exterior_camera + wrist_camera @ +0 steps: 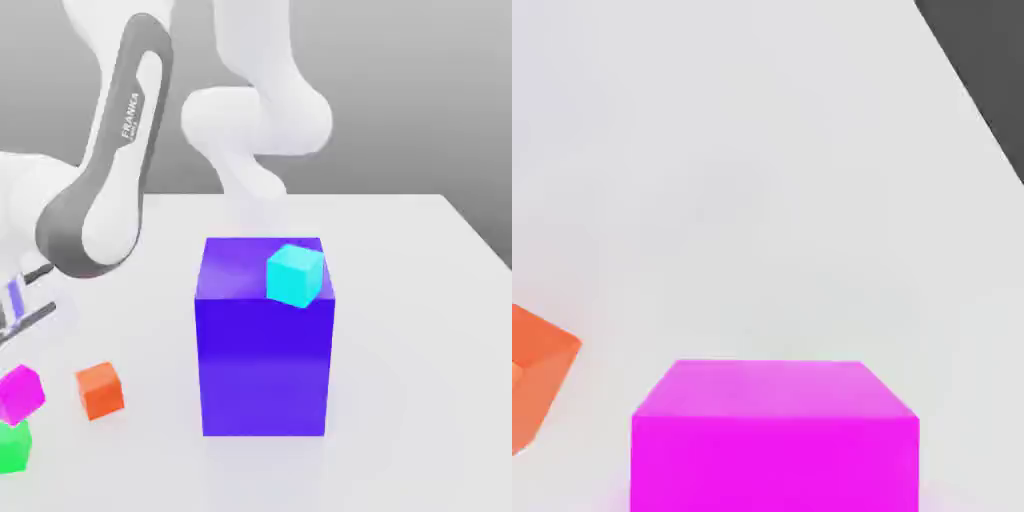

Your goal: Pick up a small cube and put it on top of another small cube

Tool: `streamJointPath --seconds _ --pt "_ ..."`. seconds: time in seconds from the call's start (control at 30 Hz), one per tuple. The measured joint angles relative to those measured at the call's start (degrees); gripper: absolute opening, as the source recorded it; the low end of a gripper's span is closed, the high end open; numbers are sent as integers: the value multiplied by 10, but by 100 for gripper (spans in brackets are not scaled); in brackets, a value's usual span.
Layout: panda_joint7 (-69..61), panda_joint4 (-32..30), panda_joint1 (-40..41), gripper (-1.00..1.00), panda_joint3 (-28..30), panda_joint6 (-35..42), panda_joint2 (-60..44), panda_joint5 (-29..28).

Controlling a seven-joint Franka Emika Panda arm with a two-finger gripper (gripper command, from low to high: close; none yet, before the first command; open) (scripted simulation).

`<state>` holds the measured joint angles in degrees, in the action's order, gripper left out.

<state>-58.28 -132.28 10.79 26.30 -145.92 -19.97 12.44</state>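
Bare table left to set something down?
Exterior view: yes, the strip right of the blue block, and table between it and the orange cube. Crowded: exterior view's left, magenta and green cubes near orange; cyan cube tops the block.

The exterior view is bright and washed out, with the white arm (pixel 258 120) blending softly into the pale grey background. The blue block (pixel 264 365) has a faint bluish reflection beneath it. In the hand view, the magenta cube's (pixel 774 465) upper face looks paler.
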Motion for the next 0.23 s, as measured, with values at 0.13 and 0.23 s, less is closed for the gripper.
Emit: streamJointPath --seconds 0.13,0.23 --pt "-9 4 11 -100 -6 -8 -23 11" --pt "-16 5 16 -100 -13 -16 -35 20"
